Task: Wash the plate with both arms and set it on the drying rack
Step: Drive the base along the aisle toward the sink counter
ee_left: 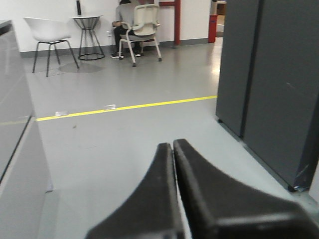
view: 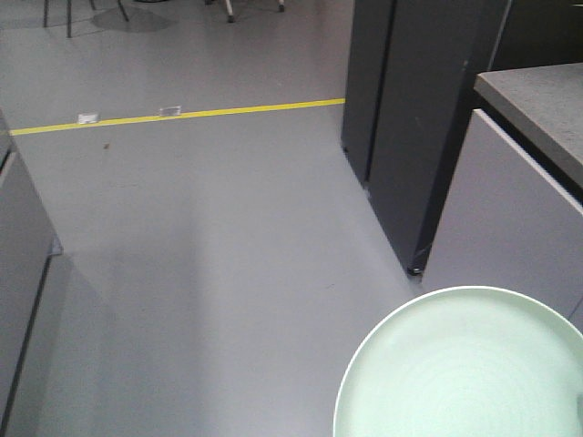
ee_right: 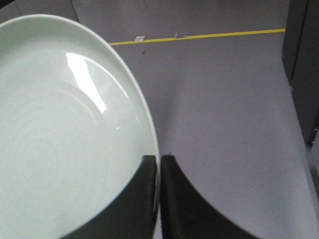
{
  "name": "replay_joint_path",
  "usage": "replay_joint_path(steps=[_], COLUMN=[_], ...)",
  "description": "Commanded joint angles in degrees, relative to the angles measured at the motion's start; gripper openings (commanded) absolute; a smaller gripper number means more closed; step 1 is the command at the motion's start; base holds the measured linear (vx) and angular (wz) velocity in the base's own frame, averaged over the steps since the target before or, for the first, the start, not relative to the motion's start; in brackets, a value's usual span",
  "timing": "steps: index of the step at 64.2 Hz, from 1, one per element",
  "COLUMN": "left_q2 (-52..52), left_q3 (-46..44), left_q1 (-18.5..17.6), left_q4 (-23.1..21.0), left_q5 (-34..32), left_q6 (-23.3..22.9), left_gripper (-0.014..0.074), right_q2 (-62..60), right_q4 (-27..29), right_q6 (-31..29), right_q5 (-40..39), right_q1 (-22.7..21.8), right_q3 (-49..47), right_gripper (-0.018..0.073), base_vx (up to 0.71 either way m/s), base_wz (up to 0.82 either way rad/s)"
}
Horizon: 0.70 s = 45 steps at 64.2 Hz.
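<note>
right claw (ee_right: 159, 162): clenched on the rim of the plate (ee_right: 60, 139), only at the edge, probably to leave its faces free for washing | plate: at 5 o'clock in front view, over the floor (view: 200, 255) | left claw (ee_left: 173, 149): closed on nothing | drying rack: not visible

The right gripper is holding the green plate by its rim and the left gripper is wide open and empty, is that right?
Not quite. The left gripper is shut, not open: the left wrist view shows it closed tight with nothing in it. The right gripper does hold the plate by its rim.
</note>
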Motion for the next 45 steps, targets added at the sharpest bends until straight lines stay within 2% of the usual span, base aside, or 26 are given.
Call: replay_joint_path(steps=[1, 45], left_q2=[-0.7, -0.7], left_q3=[-1.5, -1.5], left_q1=[-0.5, -0.5], left_q4=[0.1, 0.1], left_q5=[-4.0, -4.0], left_q6=[-0.3, -0.3], left_gripper=[-0.0006, -0.0006], right_q2=[0.6, 0.6], right_q4=[0.6, 0.6], right_q6=[-0.2, -0.2], right_q5=[-4.5, -4.5], right_q1=[-0.2, -0.2], right_q3=[-1.5, -1.5], right_gripper=[-0.0001, -0.0001], base_vx=[0.12, 0.1], base_wz=[-0.31, -0.3])
